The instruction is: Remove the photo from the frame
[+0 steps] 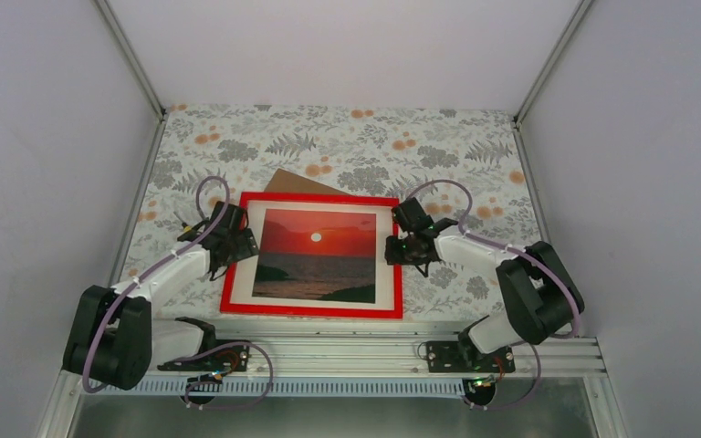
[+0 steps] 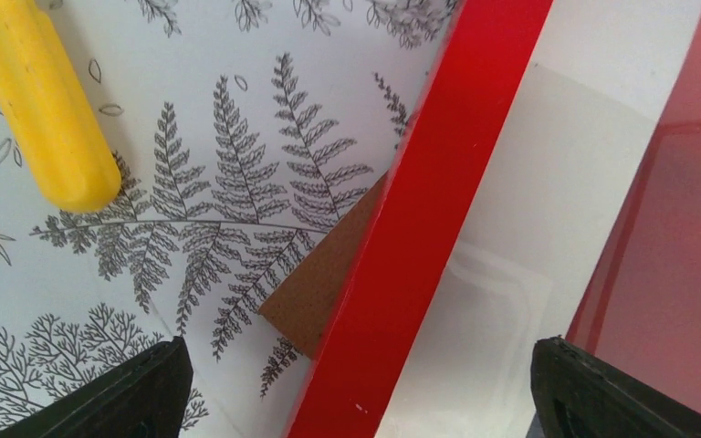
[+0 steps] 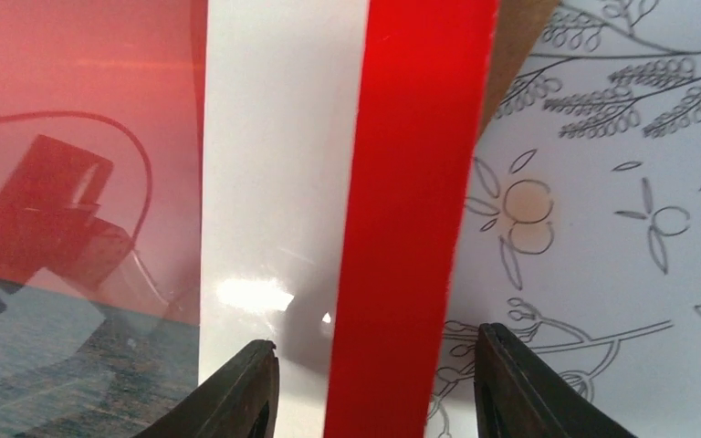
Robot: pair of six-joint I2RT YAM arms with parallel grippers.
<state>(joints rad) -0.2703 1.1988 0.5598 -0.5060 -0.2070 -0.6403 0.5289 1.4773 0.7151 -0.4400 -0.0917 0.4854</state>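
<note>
Red frame (image 1: 310,311) lying flat on the fern-printed tablecloth (image 1: 347,137), with the photo (image 1: 317,255) seated inside it, face up, bordered by a white mat (image 1: 382,265). Left gripper (image 2: 360,388): jaws wide apart, straddling the frame's left rail from above, one finger over the cloth, the other at the edge of mat and photo. A brown board (image 2: 324,292) corner shows beneath the rail just ahead of the jaws; a yellow rounded object (image 2: 41,100) lies farther ahead, on the outer side. Right gripper (image 3: 379,388): jaws apart, the right rail between them with a gap on either side, mat by the inner finger, cloth by the outer.
</note>
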